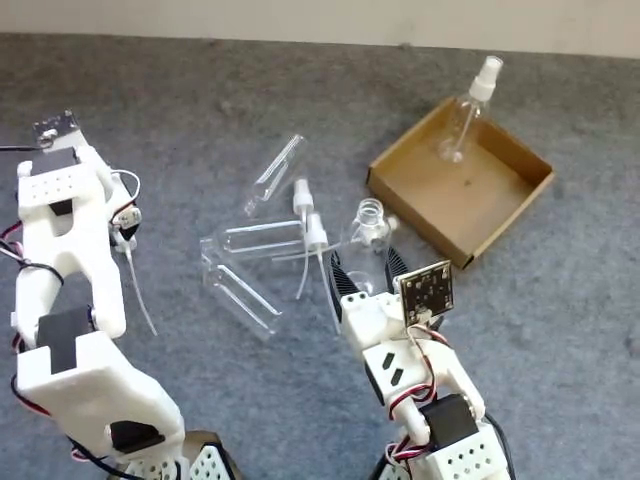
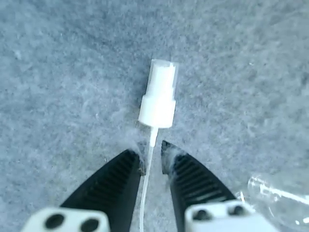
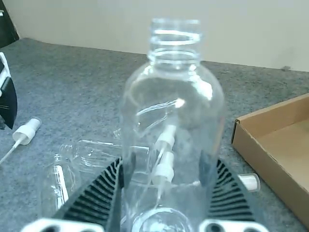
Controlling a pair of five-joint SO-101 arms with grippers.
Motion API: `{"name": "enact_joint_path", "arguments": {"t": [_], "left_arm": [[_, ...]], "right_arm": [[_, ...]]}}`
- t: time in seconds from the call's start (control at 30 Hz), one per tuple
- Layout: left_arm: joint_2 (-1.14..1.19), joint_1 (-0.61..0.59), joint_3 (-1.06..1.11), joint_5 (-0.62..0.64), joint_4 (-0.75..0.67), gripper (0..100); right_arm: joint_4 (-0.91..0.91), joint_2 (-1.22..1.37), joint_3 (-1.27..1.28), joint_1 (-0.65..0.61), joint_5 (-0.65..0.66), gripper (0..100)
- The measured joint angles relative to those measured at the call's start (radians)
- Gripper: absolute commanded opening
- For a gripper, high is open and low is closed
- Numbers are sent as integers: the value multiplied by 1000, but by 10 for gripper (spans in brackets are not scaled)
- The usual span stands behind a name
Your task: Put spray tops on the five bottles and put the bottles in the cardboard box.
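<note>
surface: grey carpet (image 1: 200,90) | rear: pale wall (image 1: 300,18)

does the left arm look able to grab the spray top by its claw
Probably yes: the open left claw straddles the thin tube of the spray top, with nothing in between.

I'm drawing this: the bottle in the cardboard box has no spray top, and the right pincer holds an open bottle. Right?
No: the bottle in the cardboard box has a white spray top on, as the high view shows. The right pincer does hold an open bottle.
</note>
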Motion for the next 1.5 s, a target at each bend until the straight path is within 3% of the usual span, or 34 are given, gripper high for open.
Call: {"name": "enact_joint_path", "arguments": {"t": [0.13,0.3,0.37,0.6,0.77,1.2,1.5], "left_arm": [[0,0,-3,0,15,59],[5,0,-3,0,17,312],[5,0,-3,-14,18,354],[5,-32,-3,-34,15,270],[5,-55,49,-37,-95,216],[6,-54,178,-37,-302,213],[213,-55,68,-37,-284,213]], "right_arm": [[0,0,0,0,0,128],[43,0,0,0,0,128],[44,0,0,0,0,128],[44,0,0,0,0,128],[44,0,0,0,0,128],[44,0,0,0,0,128],[44,0,0,0,0,128]]}}
